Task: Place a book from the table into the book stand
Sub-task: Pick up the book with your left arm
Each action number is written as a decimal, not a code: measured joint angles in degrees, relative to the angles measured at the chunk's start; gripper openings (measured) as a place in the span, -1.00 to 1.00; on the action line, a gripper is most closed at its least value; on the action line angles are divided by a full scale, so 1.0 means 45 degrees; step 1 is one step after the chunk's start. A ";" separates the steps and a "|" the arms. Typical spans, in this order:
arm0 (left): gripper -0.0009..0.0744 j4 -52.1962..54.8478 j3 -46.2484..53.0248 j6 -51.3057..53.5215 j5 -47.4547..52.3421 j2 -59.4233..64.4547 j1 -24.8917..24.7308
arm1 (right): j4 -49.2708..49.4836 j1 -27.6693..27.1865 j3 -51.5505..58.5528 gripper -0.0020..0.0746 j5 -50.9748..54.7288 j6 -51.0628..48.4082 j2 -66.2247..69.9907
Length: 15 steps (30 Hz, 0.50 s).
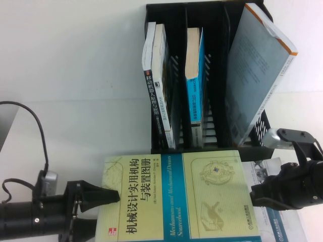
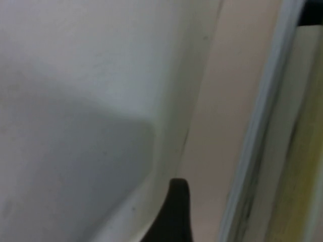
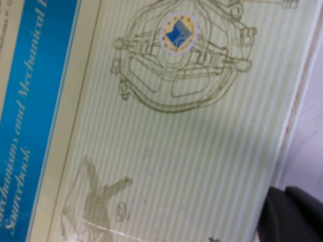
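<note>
Plain white surface beside the book — evenly lit, soft shadows — no wall visible.

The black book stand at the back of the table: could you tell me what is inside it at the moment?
The book stand holds a black-spined and a white-spined book on its left side, a blue-spined book in the middle and a tilted grey book on the right. The dividers leave the books' spines visible.

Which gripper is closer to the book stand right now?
Right. The right gripper sits just below the book stand, at the book's right edge; the left gripper is at its left edge, farther away.
</note>
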 joint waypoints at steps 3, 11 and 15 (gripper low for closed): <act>0.74 -0.0247 -0.0029 0.0260 0.0149 0.0448 -0.0275 | 0.0030 0.0000 0.0000 -0.95 0.0000 -0.0061 0.0000; 0.74 -0.0432 -0.0095 0.0473 0.0234 0.0543 -0.0710 | 0.0030 0.0000 0.0000 -0.95 0.0000 -0.0245 0.0000; 0.74 -0.0542 -0.0095 0.0521 0.0234 0.0564 -0.0825 | 0.0038 0.0000 0.0000 -0.95 0.0000 -0.0320 0.0000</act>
